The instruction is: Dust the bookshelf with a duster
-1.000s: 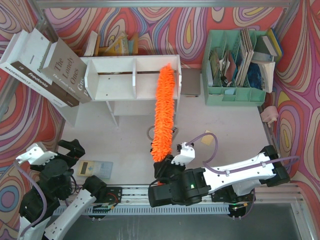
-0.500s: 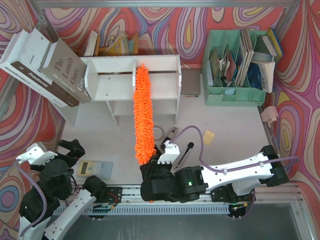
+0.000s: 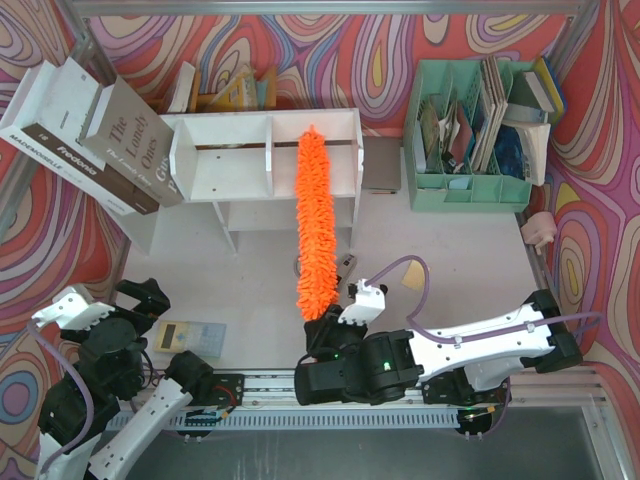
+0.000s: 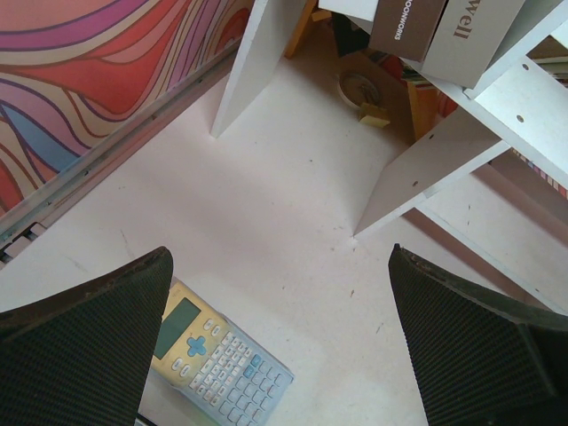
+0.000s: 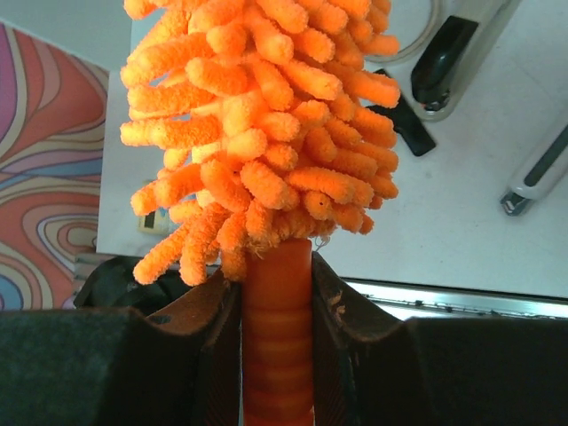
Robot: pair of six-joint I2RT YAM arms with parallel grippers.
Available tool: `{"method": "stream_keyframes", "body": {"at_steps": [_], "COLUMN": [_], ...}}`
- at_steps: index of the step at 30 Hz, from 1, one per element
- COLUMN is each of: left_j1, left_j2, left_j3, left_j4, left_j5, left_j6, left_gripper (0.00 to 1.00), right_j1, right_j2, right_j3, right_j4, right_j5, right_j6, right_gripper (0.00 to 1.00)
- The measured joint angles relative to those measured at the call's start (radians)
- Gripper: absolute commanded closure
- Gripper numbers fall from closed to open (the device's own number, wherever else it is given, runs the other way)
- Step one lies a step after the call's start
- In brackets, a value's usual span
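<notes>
The right tool point(image 5: 277, 293) grips the duster point(image 3: 315, 225) by its handle; the fluffy head reaches over the bookshelf point(image 3: 225, 160), tip at the right compartment. The left tool point(image 4: 282, 333) gapes wide over the surface point(image 4: 266, 222).

The left arm point(image 3: 100, 385), at seven o'clock in the overhead view, has black joint housings capped with white shells. The right arm point(image 3: 470, 345), at five o'clock, has a long white link, a black housing with a small green light point(image 3: 383, 367) and a looping translucent purple hose point(image 3: 420, 290). The left gripper point(image 4: 280, 257) has broad black fingers point(image 4: 89, 346), finely woven in texture.
</notes>
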Motion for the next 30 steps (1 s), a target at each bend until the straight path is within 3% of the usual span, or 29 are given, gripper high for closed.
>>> {"method": "stream_keyframes", "body": {"at_steps": [7, 14, 19, 24, 30], "left_j1": [0.0, 0.0, 0.0, 0.0, 0.0], "left_j2": [0.0, 0.0, 0.0, 0.0, 0.0], "left_j3": [0.0, 0.0, 0.0, 0.0, 0.0], "left_j4": [0.0, 0.0, 0.0, 0.0, 0.0], "left_j5": [0.0, 0.0, 0.0, 0.0, 0.0], "left_j6": [0.0, 0.0, 0.0, 0.0, 0.0], "left_gripper": [0.02, 0.02, 0.02, 0.02, 0.02], "right_j1": [-0.006, -0.033, -0.045, -0.045, -0.036], "right_j2": [-0.001, -0.021, -0.019, -0.019, -0.015], "right_j3": [0.016, -0.037, -0.035, -0.034, 0.018], "right_j4": [-0.095, 0.195, 0.266, 0.216, -0.024], "right_j5": [0.023, -0.038, -0.068, -0.06, -0.026], "right_j6": [0.074, -0.211, -0.293, -0.23, -0.003], "right_gripper": [1.0, 1.0, 1.0, 1.0, 1.0]}}
